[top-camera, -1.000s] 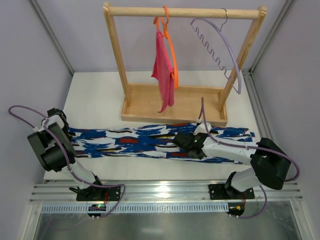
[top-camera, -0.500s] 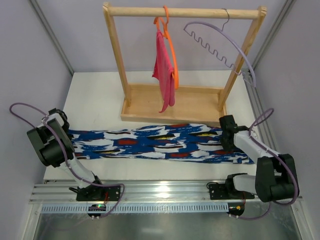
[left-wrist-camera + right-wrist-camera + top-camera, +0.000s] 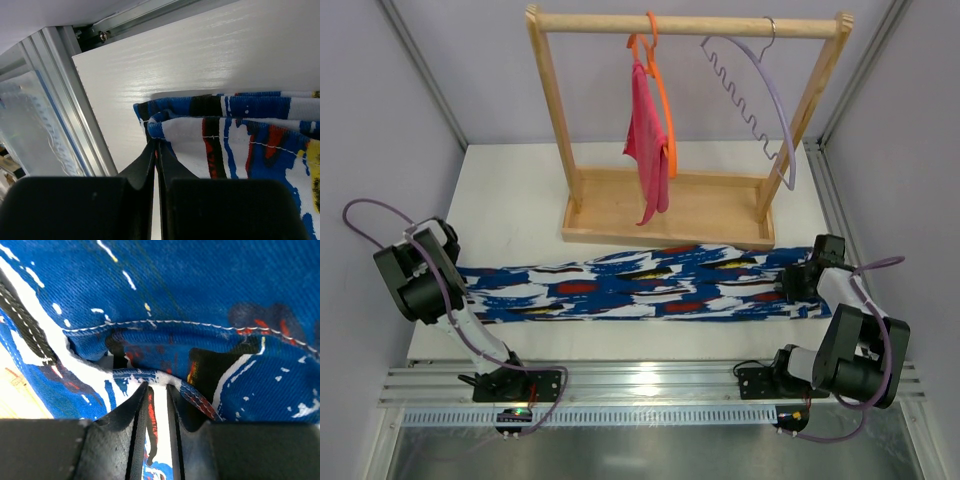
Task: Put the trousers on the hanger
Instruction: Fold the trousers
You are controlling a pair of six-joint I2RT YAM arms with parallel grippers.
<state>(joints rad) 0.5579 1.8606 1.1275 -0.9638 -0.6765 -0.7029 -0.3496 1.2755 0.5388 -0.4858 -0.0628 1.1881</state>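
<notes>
**Left claw clamped on the trousers, right still closing, hanger bare on the rack**

From above, the trousers [image 3: 640,290] lie flat on the white table [image 3: 520,190], stretched in a long band from 9 o'clock to 3 o'clock, just in front of the wooden rack [image 3: 690,22]. The left gripper [image 3: 457,278] sits at the band's 9 o'clock end and the right gripper [image 3: 792,284] at its 3 o'clock end. The lilac hanger [image 3: 783,125] hangs by its hook from the rack's top bar, out at 1 o'clock, well apart from the trousers. An orange hanger [image 3: 665,100] with pink cloth [image 3: 645,140] hangs at 12 o'clock.

Through the left wrist camera, the left gripper [image 3: 156,145] has its black fingers pressed tight together, pinching the stitched corner of the trousers [image 3: 240,135]. The cloth spreads off toward 3 o'clock over the pale table [image 3: 200,55].

Through the right wrist camera, the right gripper [image 3: 156,387] is narrow, still closing on a stitched fold of the trousers [image 3: 200,300]. Blue print fills nearly everything from 9 o'clock round to 3 o'clock.
</notes>
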